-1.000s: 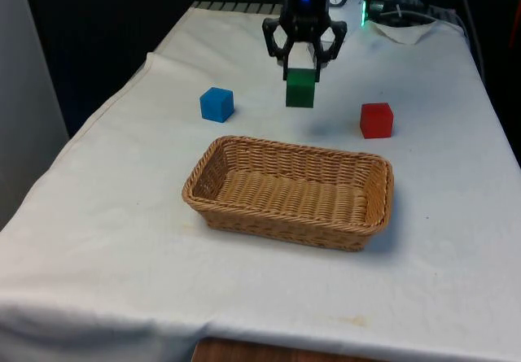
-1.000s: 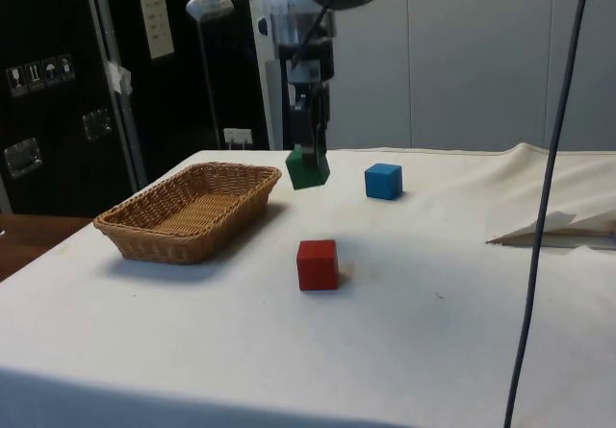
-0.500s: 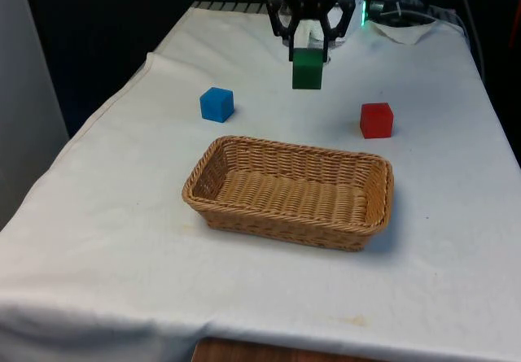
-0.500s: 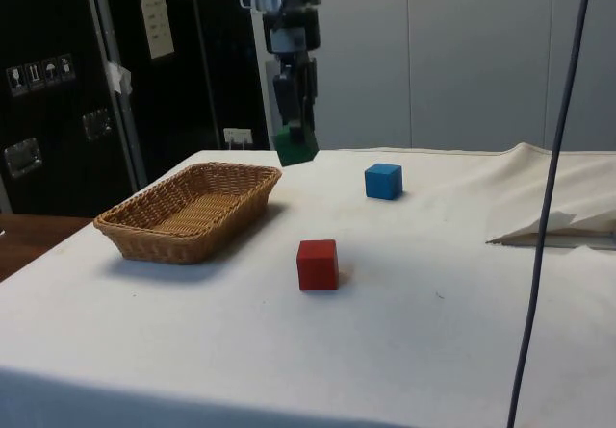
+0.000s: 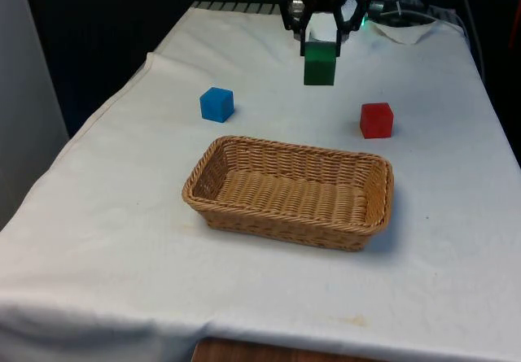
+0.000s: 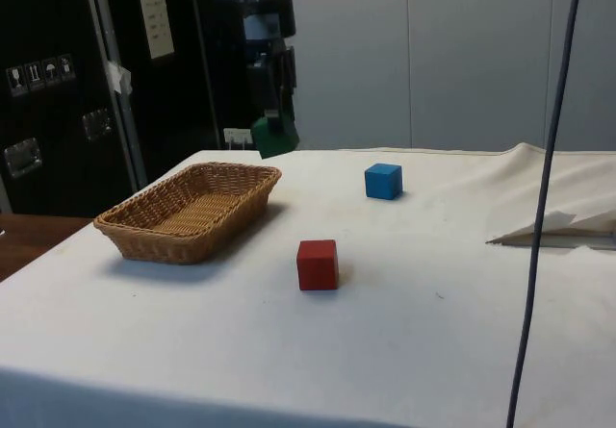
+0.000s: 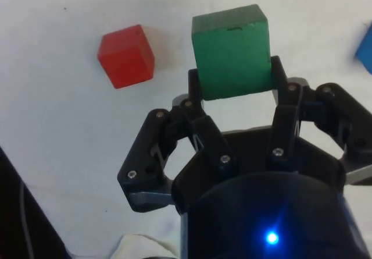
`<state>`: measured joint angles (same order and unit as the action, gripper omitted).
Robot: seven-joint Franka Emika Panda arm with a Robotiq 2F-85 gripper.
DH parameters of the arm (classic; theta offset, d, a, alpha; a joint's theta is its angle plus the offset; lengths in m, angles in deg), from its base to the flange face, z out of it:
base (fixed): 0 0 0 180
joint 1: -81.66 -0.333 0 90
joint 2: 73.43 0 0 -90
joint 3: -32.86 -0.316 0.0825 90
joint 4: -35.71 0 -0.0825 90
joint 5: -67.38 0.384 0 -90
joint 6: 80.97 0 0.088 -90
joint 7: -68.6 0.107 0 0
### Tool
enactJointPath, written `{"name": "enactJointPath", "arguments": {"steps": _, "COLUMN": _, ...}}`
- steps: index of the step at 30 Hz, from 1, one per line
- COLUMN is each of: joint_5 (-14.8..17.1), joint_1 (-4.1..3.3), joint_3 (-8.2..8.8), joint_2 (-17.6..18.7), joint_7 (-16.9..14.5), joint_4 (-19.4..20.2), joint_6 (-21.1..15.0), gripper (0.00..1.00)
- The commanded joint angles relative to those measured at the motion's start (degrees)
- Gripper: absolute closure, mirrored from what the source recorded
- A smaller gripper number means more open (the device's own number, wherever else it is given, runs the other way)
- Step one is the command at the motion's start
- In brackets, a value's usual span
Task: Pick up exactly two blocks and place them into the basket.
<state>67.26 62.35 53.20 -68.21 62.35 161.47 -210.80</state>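
My gripper [image 5: 321, 50] hangs high above the table, shut on a green block [image 5: 320, 67]. The same green block [image 7: 232, 50] sits squeezed between both fingers, and in the side view the green block [image 6: 274, 138] hangs beyond the basket's far end. The woven basket [image 5: 376, 185] lies in the middle of the table with nothing in it; its rim [image 6: 149, 211] shows in the side view too. A blue block [image 5: 216, 104] rests on the cloth towards the front view's left, and a red block [image 5: 376, 120] rests towards the front view's right.
In the side view the red block [image 6: 318, 264] and the blue block [image 6: 383, 181] stand apart on the open cloth. The cloth is rumpled into a fold [image 6: 553, 228] near the robot's end.
My gripper has risen with the green block in it and drifted slightly towards the front view's right. Basket, blue block and red block have stayed put.
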Motion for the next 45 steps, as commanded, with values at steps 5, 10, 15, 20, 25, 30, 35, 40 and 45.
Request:
{"name": "enactJointPath", "arguments": {"steps": 5, "joint_5": 1.78, "joint_1": -0.06, "joint_3": -0.86, "joint_2": 0.63, "joint_7": 0.23, "joint_4": -1.32, "joint_6": 0.4, "gripper": 0.99}}
{"name": "enactJointPath", "arguments": {"steps": 10, "joint_5": 2.81, "joint_1": 0.0, "joint_3": -1.32, "joint_2": 1.32, "joint_7": 0.17, "joint_4": -2.29, "joint_6": 0.34, "gripper": 0.99}}
{"name": "enactJointPath", "arguments": {"steps": 15, "joint_5": 4.35, "joint_1": 0.0, "joint_3": -1.95, "joint_2": 3.32, "joint_7": 0.11, "joint_4": -4.76, "joint_6": 0.46, "gripper": 0.99}}
{"name": "enactJointPath", "arguments": {"steps": 20, "joint_5": 5.56, "joint_1": 0.06, "joint_3": -2.46, "joint_2": 6.47, "joint_7": 0.0, "joint_4": -7.96, "joint_6": 0.63, "gripper": 0.99}}
{"name": "enactJointPath", "arguments": {"steps": 25, "joint_5": 5.56, "joint_1": 0.0, "joint_3": -2.58, "joint_2": 8.82, "joint_7": 0.23, "joint_4": -10.2, "joint_6": 0.29, "gripper": 0.99}}
{"name": "enactJointPath", "arguments": {"steps": 30, "joint_5": 6.88, "joint_1": 0.11, "joint_3": -3.09, "joint_2": 13.24, "joint_7": 0.17, "joint_4": -14.73, "joint_6": 0.69, "gripper": 0.99}}
{"name": "enactJointPath", "arguments": {"steps": 35, "joint_5": 6.88, "joint_1": 0.0, "joint_3": -2.98, "joint_2": 15.7, "joint_7": 0.29, "joint_4": -17.25, "joint_6": 0.29, "gripper": 0.99}}
{"name": "enactJointPath", "arguments": {"steps": 40, "joint_5": 7.85, "joint_1": 0.29, "joint_3": -3.21, "joint_2": 19.94, "joint_7": 0.46, "joint_4": -21.83, "joint_6": 0.74, "gripper": 0.99}}
{"name": "enactJointPath", "arguments": {"steps": 45, "joint_5": 8.14, "joint_1": 0.4, "joint_3": -3.04, "joint_2": 22.63, "joint_7": 0.52, "joint_4": -24.58, "joint_6": 0.69, "gripper": 0.99}}
